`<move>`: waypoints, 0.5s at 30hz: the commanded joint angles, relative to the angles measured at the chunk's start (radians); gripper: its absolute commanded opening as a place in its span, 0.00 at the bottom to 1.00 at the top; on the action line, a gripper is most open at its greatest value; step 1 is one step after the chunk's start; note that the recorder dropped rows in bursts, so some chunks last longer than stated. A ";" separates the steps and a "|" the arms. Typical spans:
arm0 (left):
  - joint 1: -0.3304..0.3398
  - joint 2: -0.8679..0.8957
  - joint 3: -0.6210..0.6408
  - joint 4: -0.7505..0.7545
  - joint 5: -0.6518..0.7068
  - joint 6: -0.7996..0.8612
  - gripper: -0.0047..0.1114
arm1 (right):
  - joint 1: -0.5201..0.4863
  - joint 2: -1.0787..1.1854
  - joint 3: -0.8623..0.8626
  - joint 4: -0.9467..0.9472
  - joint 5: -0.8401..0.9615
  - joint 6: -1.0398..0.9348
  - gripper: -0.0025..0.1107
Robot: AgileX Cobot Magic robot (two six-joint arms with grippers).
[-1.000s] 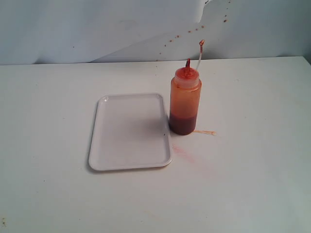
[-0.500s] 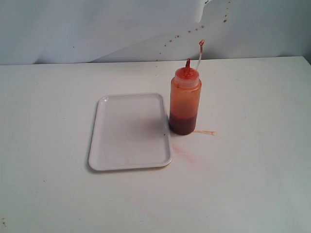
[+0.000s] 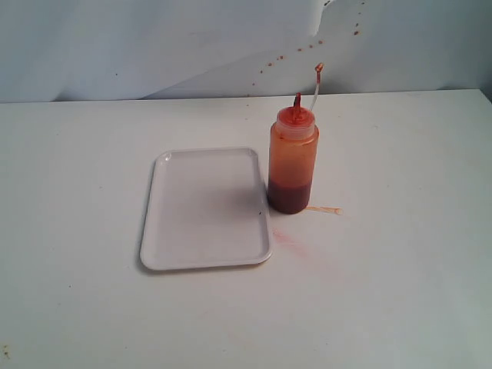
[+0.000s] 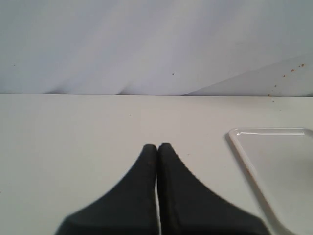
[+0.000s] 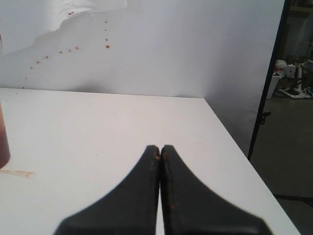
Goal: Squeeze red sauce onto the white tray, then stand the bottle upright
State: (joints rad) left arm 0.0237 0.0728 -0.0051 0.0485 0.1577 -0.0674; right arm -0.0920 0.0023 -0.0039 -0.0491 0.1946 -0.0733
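The bottle stands upright on the table, right beside the white tray, with its cap strap sticking up. Dark red sauce fills only its bottom. No sauce shows on the tray. Neither gripper appears in the exterior view. In the left wrist view my left gripper is shut and empty, with the white tray's corner off to one side. My right gripper is shut and empty too, and the bottle's base just shows at the picture's edge.
Faint pinkish smears and a thin orange streak mark the table by the bottle. A spattered white backdrop rises behind. The table's right edge drops off near my right gripper.
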 commanded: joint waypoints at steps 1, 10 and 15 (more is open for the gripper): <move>-0.005 0.003 0.005 -0.024 -0.065 -0.011 0.04 | 0.014 -0.002 0.004 0.008 -0.003 -0.001 0.02; -0.005 0.003 0.005 -0.266 -0.151 -0.019 0.04 | 0.014 -0.002 0.004 0.008 -0.003 -0.001 0.02; -0.005 0.003 0.005 -0.435 -0.393 -0.117 0.04 | 0.014 -0.002 0.004 0.008 -0.003 -0.001 0.02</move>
State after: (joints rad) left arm 0.0237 0.0728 -0.0051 -0.3188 -0.0714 -0.1238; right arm -0.0818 0.0023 -0.0039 -0.0491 0.1946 -0.0733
